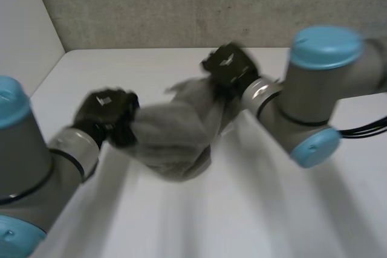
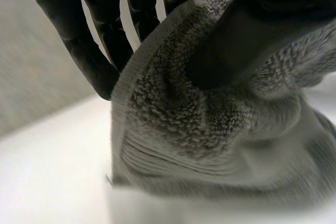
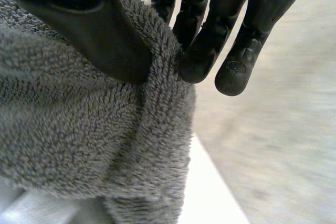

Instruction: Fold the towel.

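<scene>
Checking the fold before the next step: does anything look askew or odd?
Yes. The towel hangs bunched in a sagging lump between the left robot hand and the right robot hand, each pinching it, not spread flat. Nothing looks torn or spilled.

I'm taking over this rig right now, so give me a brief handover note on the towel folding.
Left hand: shut, pinching one end of the fluffy grey terry towel between thumb and fingers.
Right hand: shut on the opposite end, likewise.
Towel: bunched, sagging between both hands over the white table.
Done: both ends gripped and raised.
Left: no neat fold visible yet; bring ends together, lay flat.
</scene>
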You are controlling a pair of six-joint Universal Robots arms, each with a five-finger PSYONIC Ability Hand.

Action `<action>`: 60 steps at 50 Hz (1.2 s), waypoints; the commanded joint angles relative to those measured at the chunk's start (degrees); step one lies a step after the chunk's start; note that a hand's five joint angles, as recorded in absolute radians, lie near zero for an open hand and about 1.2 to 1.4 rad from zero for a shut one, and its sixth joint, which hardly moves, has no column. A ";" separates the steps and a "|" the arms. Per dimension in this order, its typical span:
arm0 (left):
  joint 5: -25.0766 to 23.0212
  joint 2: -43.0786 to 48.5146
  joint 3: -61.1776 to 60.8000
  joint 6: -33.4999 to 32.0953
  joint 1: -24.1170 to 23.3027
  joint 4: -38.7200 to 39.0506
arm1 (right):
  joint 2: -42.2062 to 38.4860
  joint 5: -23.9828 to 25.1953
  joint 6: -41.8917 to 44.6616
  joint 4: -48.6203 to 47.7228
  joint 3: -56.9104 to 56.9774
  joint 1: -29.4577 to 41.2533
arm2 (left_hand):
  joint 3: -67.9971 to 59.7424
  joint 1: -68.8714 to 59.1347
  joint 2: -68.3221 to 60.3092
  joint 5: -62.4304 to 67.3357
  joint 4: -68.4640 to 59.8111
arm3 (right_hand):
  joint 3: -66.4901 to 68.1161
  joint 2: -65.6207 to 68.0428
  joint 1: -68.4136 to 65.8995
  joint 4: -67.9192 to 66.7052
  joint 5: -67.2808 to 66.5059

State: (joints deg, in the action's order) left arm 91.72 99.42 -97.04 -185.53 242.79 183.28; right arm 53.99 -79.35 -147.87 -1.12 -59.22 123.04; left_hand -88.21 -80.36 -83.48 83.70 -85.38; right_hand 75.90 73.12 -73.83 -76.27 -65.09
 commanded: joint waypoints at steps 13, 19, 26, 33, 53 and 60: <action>-1.11 1.38 -0.45 -6.39 -5.93 -0.46 | 17.29 0.34 10.58 18.61 -25.43 -4.55 | 8.86 1.01 4.14 -14.36 6.04 | 4.10 6.88 -6.17 -3.73 -4.91; 0.21 3.23 12.19 -17.48 -5.31 -1.35 | 15.97 0.52 7.09 3.47 -15.42 -5.26 | 8.35 0.50 3.63 -13.85 5.53 | 4.10 6.88 -6.17 -3.73 -4.91; 4.87 6.40 29.81 -17.85 -3.73 4.98 | 16.15 0.78 -5.67 -30.34 -14.60 -7.81 | 8.69 0.84 3.96 -14.18 5.86 | 4.10 6.88 -6.17 -3.73 -4.91; 9.79 6.57 32.45 -17.59 -4.25 14.12 | 16.32 0.43 -10.95 -35.20 -16.80 -7.20 | 9.53 1.68 4.80 -15.02 6.70 | 4.10 6.88 -6.17 -3.73 -4.91; -1.20 -1.16 -19.84 -18.55 -6.19 15.35 | 15.88 13.96 15.43 15.00 -38.25 -12.47 | 17.27 9.42 12.54 -22.76 14.44 | -54.88 -52.10 52.82 55.25 54.07; -1.28 -5.38 -22.93 -18.55 -5.66 15.26 | 21.95 13.96 10.85 15.71 -33.24 -12.65 | 17.94 10.09 13.21 -23.43 15.11 | -55.22 -52.44 53.15 55.58 54.41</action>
State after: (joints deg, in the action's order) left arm 90.25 97.17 -118.22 -204.10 236.69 198.61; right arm 71.50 -65.38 -132.98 14.63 -96.53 110.64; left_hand -80.01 -80.24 -80.39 81.65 -80.15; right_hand 23.80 24.82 -23.38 -23.68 -11.83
